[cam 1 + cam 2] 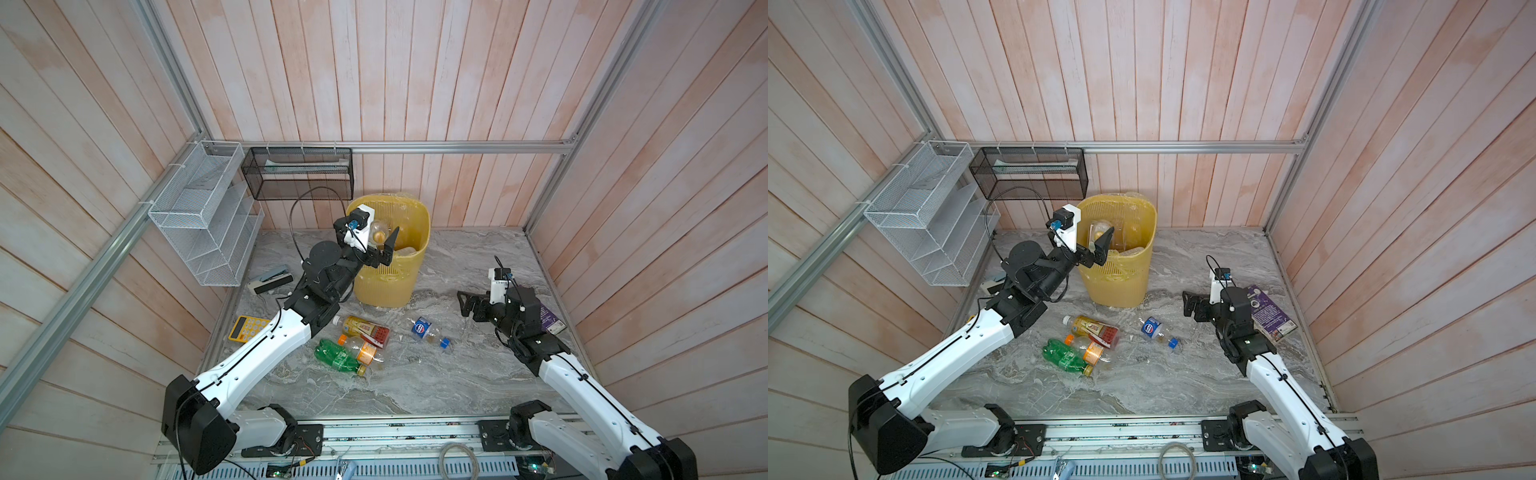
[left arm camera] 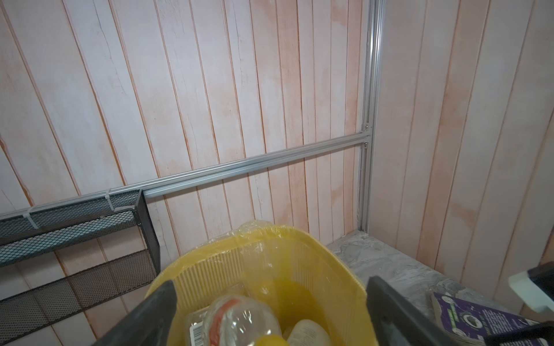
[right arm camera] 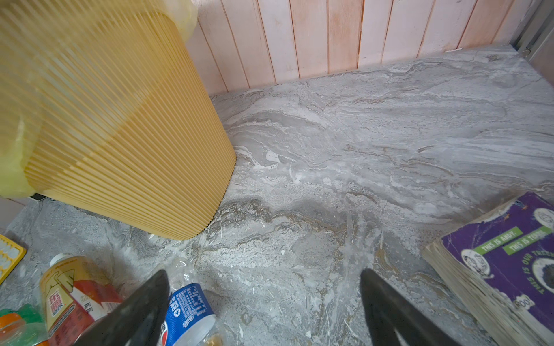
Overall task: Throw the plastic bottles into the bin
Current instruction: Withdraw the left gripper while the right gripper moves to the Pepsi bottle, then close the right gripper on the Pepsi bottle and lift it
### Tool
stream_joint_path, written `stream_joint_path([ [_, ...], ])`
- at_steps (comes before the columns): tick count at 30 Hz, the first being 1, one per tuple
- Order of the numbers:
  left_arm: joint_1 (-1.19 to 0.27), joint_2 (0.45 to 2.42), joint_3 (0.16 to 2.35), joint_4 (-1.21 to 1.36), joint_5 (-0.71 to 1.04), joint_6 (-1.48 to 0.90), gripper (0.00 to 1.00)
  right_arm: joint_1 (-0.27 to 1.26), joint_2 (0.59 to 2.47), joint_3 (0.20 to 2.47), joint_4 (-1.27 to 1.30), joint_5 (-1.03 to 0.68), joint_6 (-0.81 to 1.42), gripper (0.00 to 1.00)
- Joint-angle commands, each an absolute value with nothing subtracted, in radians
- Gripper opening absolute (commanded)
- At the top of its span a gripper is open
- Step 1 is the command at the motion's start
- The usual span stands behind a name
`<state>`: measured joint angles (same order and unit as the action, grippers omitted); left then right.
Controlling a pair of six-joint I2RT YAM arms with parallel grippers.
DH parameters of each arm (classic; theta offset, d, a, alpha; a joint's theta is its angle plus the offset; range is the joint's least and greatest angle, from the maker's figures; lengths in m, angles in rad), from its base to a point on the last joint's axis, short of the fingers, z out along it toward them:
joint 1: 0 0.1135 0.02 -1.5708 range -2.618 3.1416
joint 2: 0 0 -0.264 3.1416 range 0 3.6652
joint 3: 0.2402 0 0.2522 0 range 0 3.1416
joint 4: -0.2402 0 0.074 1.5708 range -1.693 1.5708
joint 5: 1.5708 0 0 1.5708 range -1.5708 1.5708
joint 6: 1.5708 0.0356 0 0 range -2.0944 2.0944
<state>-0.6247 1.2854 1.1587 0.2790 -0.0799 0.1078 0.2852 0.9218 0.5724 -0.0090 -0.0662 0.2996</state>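
The yellow bin (image 1: 424, 216) (image 1: 1152, 220) stands at the back of the table, lined with clear plastic. My left gripper (image 1: 380, 245) (image 2: 269, 293) hangs open over its mouth. A clear bottle (image 2: 236, 320) with a yellow cap lies loose below the jaws, on other bottles inside. On the table in front lie a yellow-and-red labelled bottle (image 1: 363, 328), an orange-labelled one (image 1: 365, 351), a green one (image 1: 336, 357) and a blue-labelled one (image 1: 428, 330) (image 3: 189, 314). My right gripper (image 1: 463, 303) (image 3: 263, 287) is open and empty, low, right of the blue-labelled bottle.
A purple book (image 1: 550, 320) (image 3: 509, 254) lies under the right wrist near the right wall. A yellow calculator (image 1: 247, 328) and a stapler (image 1: 272, 278) sit at the left edge. A white wire rack (image 1: 203, 216) and a black mesh rack (image 1: 297, 174) hang left of the bin.
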Motion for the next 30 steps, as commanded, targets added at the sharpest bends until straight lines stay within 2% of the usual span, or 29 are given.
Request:
stream_joint_path([
  [1,-0.622,1.195,1.197,0.268,-0.079,0.048,1.00,0.281,0.900,0.598,-0.037,-0.069,0.305,0.99],
  [8,-0.623,1.131,1.151,0.140,-0.102,0.002,1.00,0.281,0.933,0.593,-0.054,-0.106,0.298,0.98],
  [15,-0.623,0.976,0.944,0.034,-0.173,-0.152,1.00,0.302,1.000,0.613,-0.116,-0.167,0.218,0.94],
  [20,-0.620,0.803,0.757,-0.034,-0.315,-0.276,1.00,0.408,1.104,0.643,-0.140,-0.136,0.184,0.92],
  [24,-0.609,0.684,0.662,-0.127,-0.426,-0.354,1.00,0.561,1.241,0.713,-0.176,-0.070,0.162,0.91],
  [30,-0.584,0.585,0.602,-0.277,-0.493,-0.456,1.00,0.635,1.397,0.793,-0.227,-0.063,0.150,0.90],
])
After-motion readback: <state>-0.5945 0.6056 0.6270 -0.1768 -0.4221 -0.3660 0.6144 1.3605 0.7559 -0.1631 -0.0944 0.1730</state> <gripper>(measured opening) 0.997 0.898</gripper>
